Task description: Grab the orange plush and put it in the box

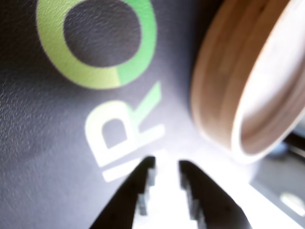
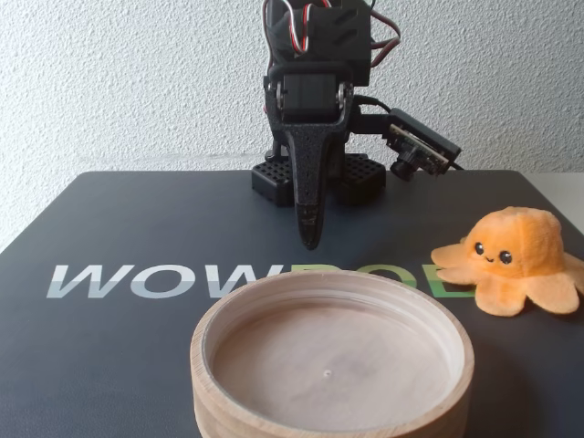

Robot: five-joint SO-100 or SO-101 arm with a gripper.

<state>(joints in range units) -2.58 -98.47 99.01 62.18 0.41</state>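
So the orange plush (image 2: 509, 258) is sitting at the right side of the fixed view, a little octopus with its face turned toward the camera and its paler tentacles spread flat on the dark mat (image 2: 109, 365), nothing touching it and it doesn't show up in the wrist view at all. The box (image 2: 332, 427) is in the lower middle of the fixed view, a round light-wood tray with a thick rim and a smooth pale brownish bottom, nothing inside it, and the plush is just off its upper right, near but apart from the rim. In the wrist view the box (image 1: 214, 90) fills the upper right, blurry and seen from the side so the rim's outer wall is what mostly shows. The gripper (image 2: 310, 239) hangs in the upper middle of the fixed view, pointing straight down with its tip just above the mat behind the box's far rim, well left of the plush and not touching anything. From that angle it looks like one narrow black wedge, but the wrist view has the gripper (image 1: 166, 164) coming in from the bottom edge with its two dark toothed fingers (image 1: 143, 186) a small gap apart and nothing held between them. The mat has big lettering (image 2: 146, 281) across it, grey and green in the fixed view, and the wrist view catches a green ring and a pale R on it. Behind it all is a white textured wall (image 2: 128, 82), and a small camera (image 2: 415, 146) sticks out to the right of the arm
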